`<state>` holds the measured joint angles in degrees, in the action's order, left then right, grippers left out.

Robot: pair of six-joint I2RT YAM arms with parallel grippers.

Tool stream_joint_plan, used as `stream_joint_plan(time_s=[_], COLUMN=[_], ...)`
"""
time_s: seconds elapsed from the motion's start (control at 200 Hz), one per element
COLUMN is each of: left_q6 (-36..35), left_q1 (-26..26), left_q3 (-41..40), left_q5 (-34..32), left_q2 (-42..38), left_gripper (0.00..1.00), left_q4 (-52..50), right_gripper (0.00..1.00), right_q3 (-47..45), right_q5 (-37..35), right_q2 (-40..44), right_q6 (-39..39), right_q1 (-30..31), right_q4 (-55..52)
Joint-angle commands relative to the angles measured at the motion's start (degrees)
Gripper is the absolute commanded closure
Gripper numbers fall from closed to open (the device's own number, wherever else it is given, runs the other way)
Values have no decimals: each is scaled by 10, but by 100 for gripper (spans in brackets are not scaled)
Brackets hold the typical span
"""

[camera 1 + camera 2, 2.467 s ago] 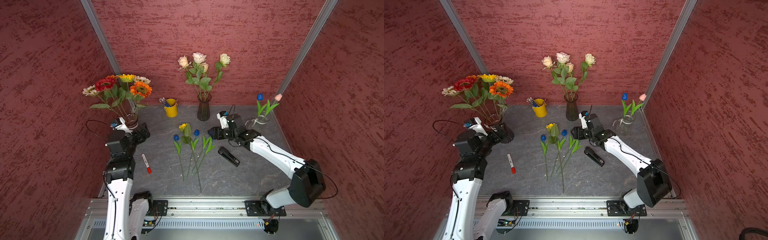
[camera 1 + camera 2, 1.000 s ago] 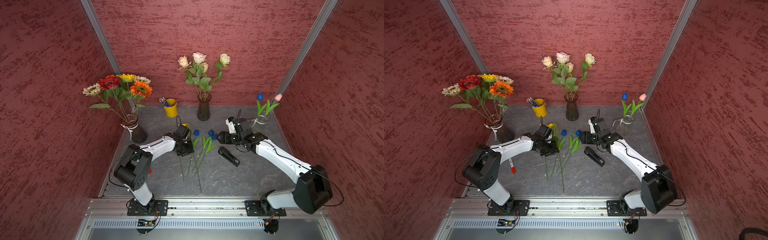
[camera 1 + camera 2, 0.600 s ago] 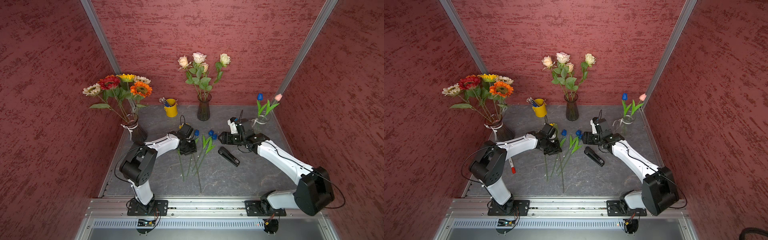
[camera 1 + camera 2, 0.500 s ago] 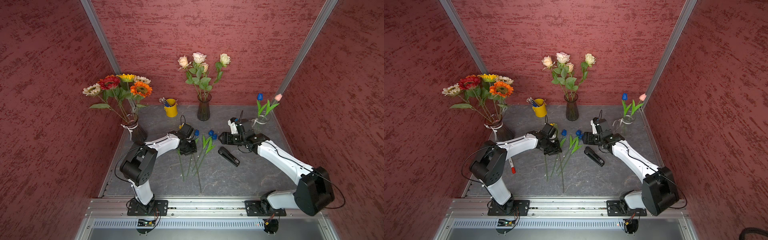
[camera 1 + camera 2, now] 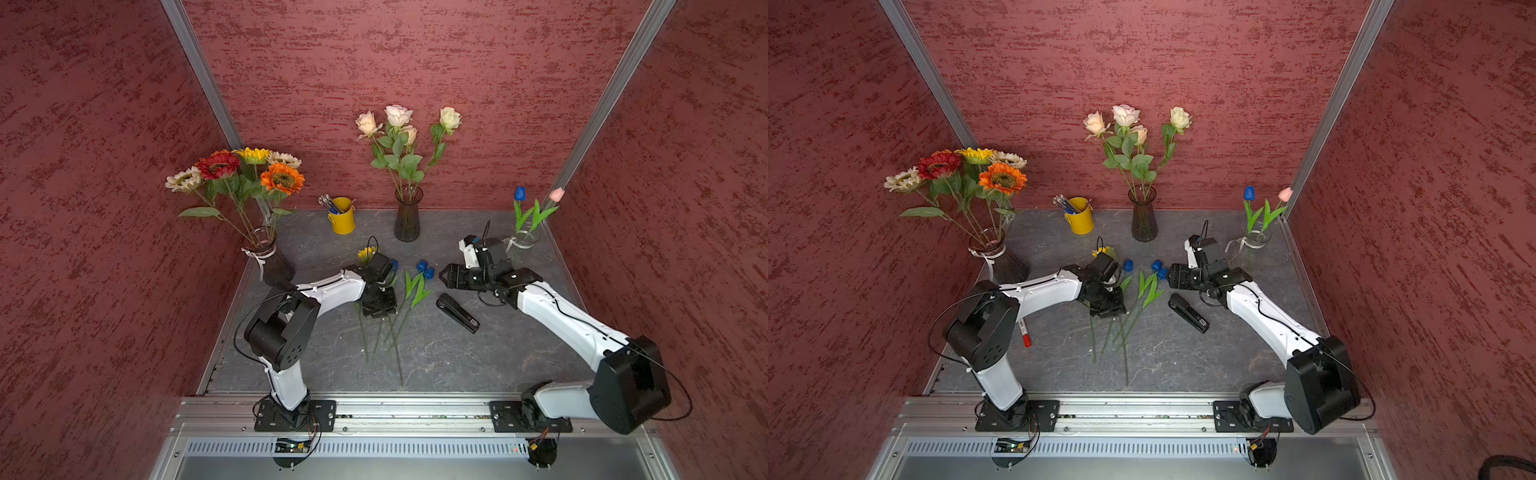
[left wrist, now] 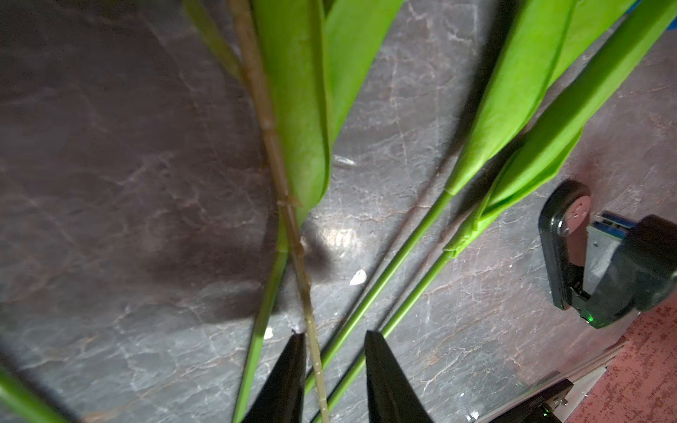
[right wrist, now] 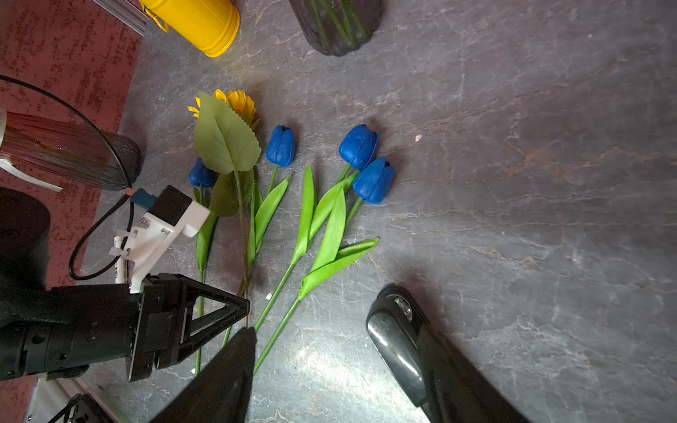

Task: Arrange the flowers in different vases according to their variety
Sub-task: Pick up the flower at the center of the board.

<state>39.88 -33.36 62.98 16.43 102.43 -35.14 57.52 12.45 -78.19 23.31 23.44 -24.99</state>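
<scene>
**Left gripper [image 6: 334, 335] set astride the loose yellow sunflower [image 5: 365, 252]; right gripper [image 5: 444, 276] spread and empty.**

In the left wrist view the fingers [image 6: 289, 373] stood narrowly apart around the brownish stem [image 6: 273, 146], one touching it and the other clear. In both top views the sunflower lay on the table [image 5: 457, 357] at centre frame among four blue tulips [image 5: 424, 268]. The right gripper hovered just right of the tulip heads. The sunflower vase [image 5: 270, 259] stood at left, the rose vase [image 5: 406, 220] at upper centre and the clear vase [image 5: 524, 240] at upper right.
</scene>
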Motion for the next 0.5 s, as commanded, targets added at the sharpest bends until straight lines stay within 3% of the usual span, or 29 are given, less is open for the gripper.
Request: stream_joint_plan(time_s=[0.0, 0.15, 0.436, 0.496], left_q6=[2, 2, 0, -5], left_q1=[-3, -4, -11, -12], left_q3=[1, -1, 18, 27], left_q5=[-9, -21, -33, -43], left_q2=[21, 31, 13, -3], left_gripper=[72, 77, 100, 100], left_q4=[-5, 0, -19, -32], right_gripper=[25, 25, 25, 25], right_q3=[-5, -7, -8, -9], right_q5=[3, 2, 1, 0], right_q2=[16, 21, 31, 35], right_q6=[-8, -8, -9, -8], right_q1=[-7, -10, -14, -15], right_q4=[10, 9, 2, 2])
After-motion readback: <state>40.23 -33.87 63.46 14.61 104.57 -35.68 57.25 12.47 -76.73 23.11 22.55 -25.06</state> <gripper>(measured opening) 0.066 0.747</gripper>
